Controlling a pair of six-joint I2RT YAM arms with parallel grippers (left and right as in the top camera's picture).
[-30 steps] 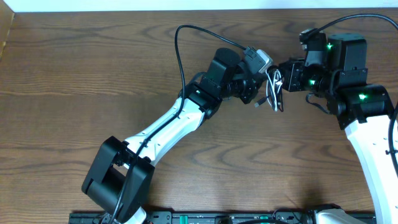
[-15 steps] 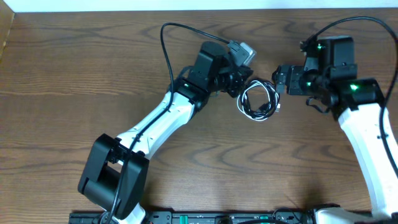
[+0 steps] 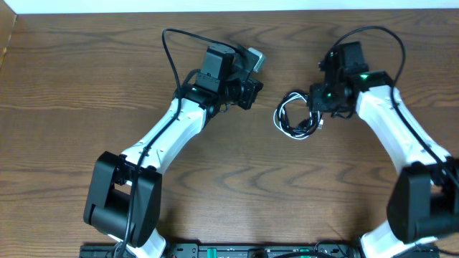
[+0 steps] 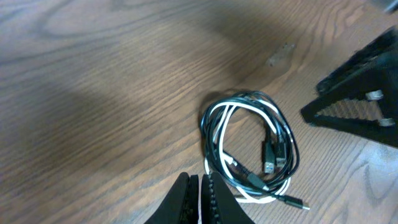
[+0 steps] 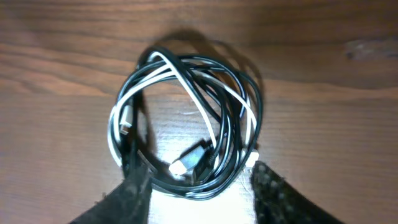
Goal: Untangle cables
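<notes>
Found black and white cables (image 3: 297, 118) coiled together on worktop (image 3: 86, 72). Noted left hand (image 4: 200, 190) pressed together, apart from cables at ten o'clock. Noted right hand (image 5: 200, 177) spread at their two o'clock edge, contact unclear.

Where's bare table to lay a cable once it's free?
Bare wood: the broad stretch of brown wooden table left of the white-and-black left arm, and the patch between both arms, nearer their bases than the coiled black and white cables. Crowded: around the coil, where the right arm reaches in.
</notes>
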